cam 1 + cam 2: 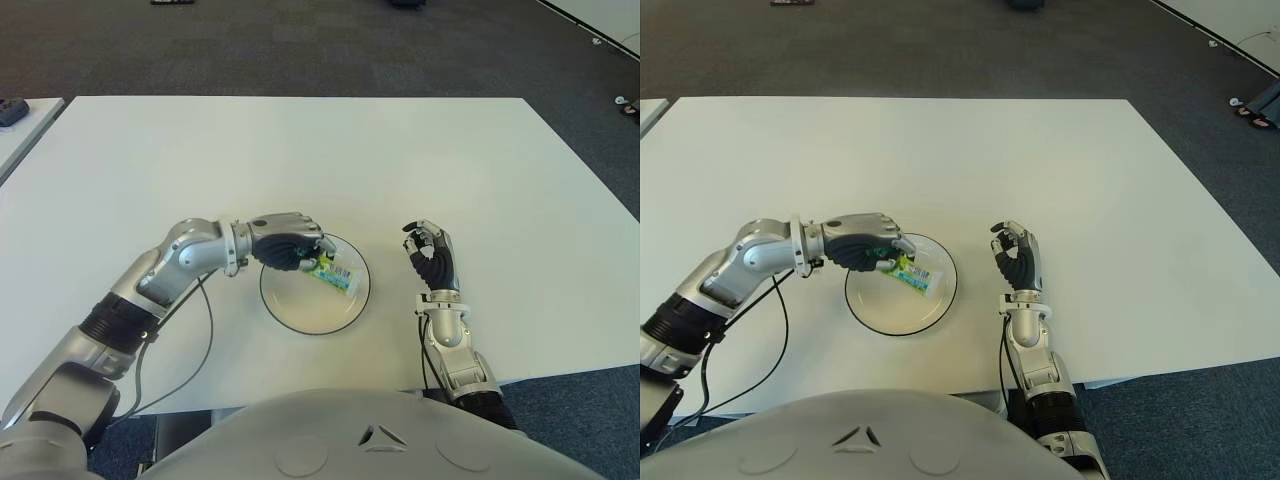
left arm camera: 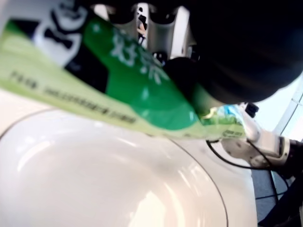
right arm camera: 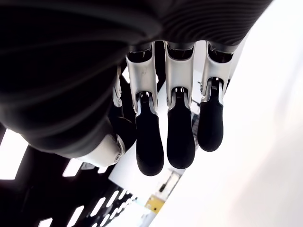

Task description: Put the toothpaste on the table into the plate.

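Your left hand clamped on toothpaste, tube angled over plate on table. Your right hand beside plate's right, fingers loosely curled, holding nothing.

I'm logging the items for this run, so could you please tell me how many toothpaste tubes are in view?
1. The toothpaste is held by the left hand over the plate. No other shows on the table.

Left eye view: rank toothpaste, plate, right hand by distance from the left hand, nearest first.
1. toothpaste: grasped in the left hand, over the plate.
2. plate: just beneath the left hand, table centre.
3. right hand: farthest, right of the plate.
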You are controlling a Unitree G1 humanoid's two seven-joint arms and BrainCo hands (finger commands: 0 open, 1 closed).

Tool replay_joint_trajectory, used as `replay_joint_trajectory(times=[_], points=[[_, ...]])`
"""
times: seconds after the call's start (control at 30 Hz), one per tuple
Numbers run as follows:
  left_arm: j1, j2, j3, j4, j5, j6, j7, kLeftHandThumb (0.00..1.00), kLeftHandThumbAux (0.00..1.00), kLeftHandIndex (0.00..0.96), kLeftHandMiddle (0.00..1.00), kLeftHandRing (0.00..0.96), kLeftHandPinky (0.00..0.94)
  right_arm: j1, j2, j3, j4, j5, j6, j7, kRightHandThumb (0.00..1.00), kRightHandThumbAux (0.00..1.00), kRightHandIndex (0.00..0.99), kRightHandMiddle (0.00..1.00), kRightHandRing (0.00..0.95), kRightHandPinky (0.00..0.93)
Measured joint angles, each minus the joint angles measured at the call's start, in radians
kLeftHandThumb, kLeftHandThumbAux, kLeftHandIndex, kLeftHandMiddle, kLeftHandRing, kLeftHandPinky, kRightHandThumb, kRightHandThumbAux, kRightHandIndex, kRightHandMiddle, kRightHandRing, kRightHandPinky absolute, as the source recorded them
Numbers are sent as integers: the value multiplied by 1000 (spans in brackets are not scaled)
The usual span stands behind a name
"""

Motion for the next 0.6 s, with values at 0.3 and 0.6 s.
replay_joint_trajectory(times=[0.3, 0.6], points=[[0, 3, -25, 41, 69, -4, -9, 701, 720, 436, 820, 821, 817, -2, 0, 0, 3, -1, -1, -1, 698, 732, 430, 651, 632, 527], [0, 2, -38, 141, 167, -96, 38, 697, 722, 435, 827, 830, 813, -3, 0, -1, 11, 2, -10, -8, 696, 733, 430, 659, 644, 555]])
